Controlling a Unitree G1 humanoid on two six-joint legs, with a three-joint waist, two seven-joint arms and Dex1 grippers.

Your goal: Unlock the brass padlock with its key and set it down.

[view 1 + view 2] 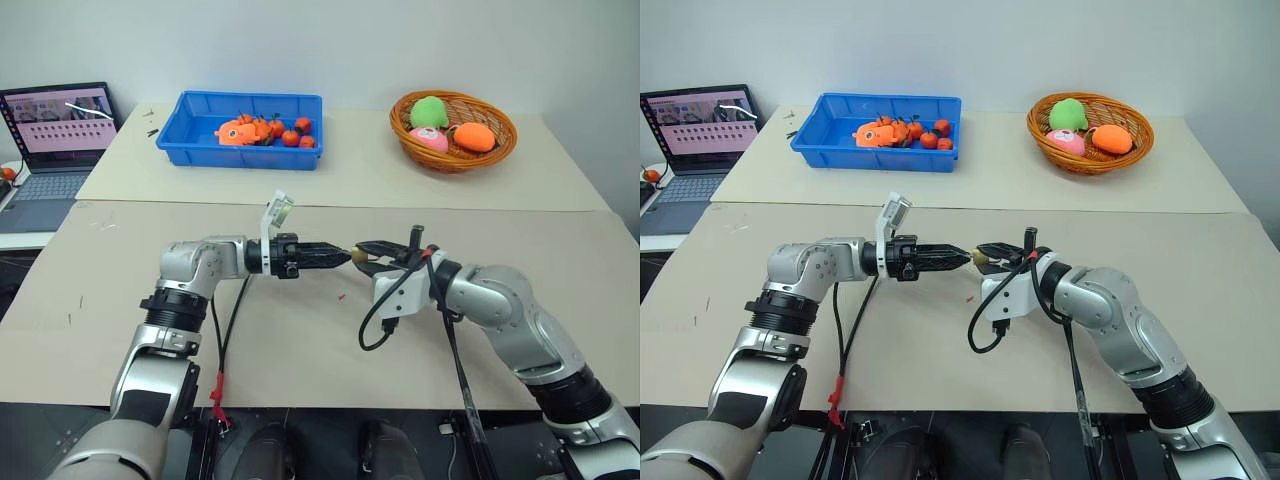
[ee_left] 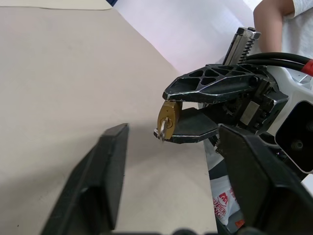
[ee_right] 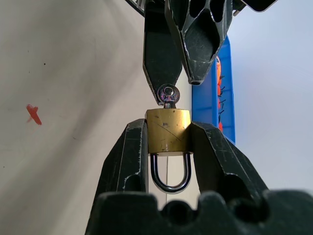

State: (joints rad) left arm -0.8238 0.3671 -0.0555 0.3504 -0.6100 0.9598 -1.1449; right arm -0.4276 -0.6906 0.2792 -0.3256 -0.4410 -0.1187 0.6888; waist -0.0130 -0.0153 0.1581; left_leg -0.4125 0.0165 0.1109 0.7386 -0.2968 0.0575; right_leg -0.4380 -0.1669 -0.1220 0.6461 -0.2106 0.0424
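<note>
Brass padlock (image 3: 167, 130) clamped in right gripper (image 3: 168, 134), key (image 3: 168, 95) stuck in its body; left gripper (image 2: 166, 183) spread apart just beside key, above table (image 1: 300, 330).

Left tool (image 3: 178, 73) spread, facing the clamped right tool (image 3: 168, 142).

The padlock (image 3: 167, 130) has a brushed yellow brass body and glossy steel shackle, the key (image 3: 168, 94) is shiny silvery metal, the right pincer (image 3: 168, 142) is matt black plastic, and the surface (image 3: 58, 63) is matt beige.
</note>
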